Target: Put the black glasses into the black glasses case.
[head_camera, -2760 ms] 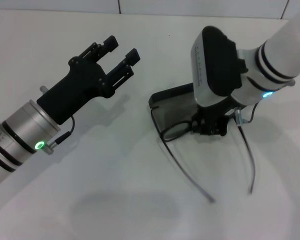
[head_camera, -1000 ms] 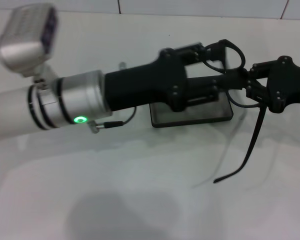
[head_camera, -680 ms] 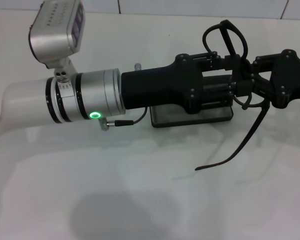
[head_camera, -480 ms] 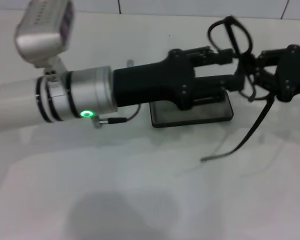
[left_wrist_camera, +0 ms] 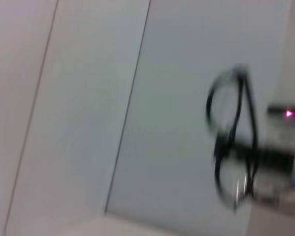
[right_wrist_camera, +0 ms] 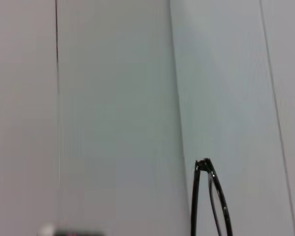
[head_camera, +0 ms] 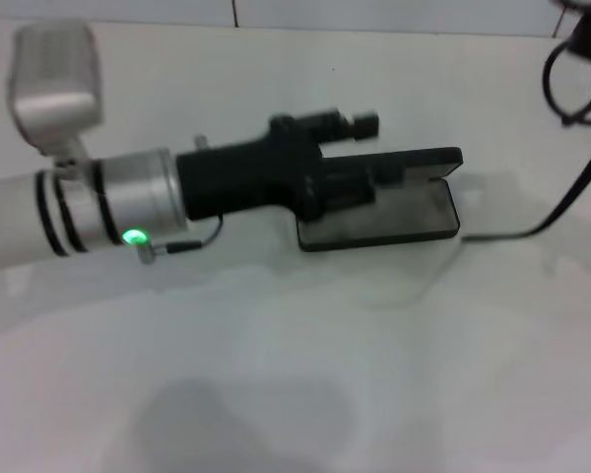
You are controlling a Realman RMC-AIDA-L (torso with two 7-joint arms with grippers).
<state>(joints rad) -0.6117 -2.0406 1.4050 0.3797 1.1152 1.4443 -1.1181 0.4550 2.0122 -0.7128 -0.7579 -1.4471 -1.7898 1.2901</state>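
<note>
Left gripper: the black left gripper (head_camera: 360,148) reaches in from the left edge of the head view on its silver-and-white arm, fingertips just above the far rim of the case. It holds nothing; whether its fingers are spread or closed I cannot tell from here.

Right gripper: out of the head view past the upper right corner. In the left wrist view a blurred grey body with small lights sits at the right edge behind the spectacles, likely that arm. Its black fingers are blurred there too, closed on the middle of the lifted spectacles.

Glasses: the thin black-framed glasses with rounded clear lenses (head_camera: 571,79) hang in the upper right corner of the head view, raised off the table, one long slim temple arm trailing down and left toward the surface. The left wrist view shows them (left_wrist_camera: 233,140) right of centre; the right wrist view shows a frame edge (right_wrist_camera: 209,196) at the lower middle.

Case: the oblong matte black clamshell glasses case (head_camera: 379,212) lies open at centre of the head view, grey lining up, nothing inside.

White table (head_camera: 276,374): bare in the lower half of the frame.

Progress: case open and glasses lifted, by my reckoning; folding the temples, lowering them in and closing the lid remain.
</note>
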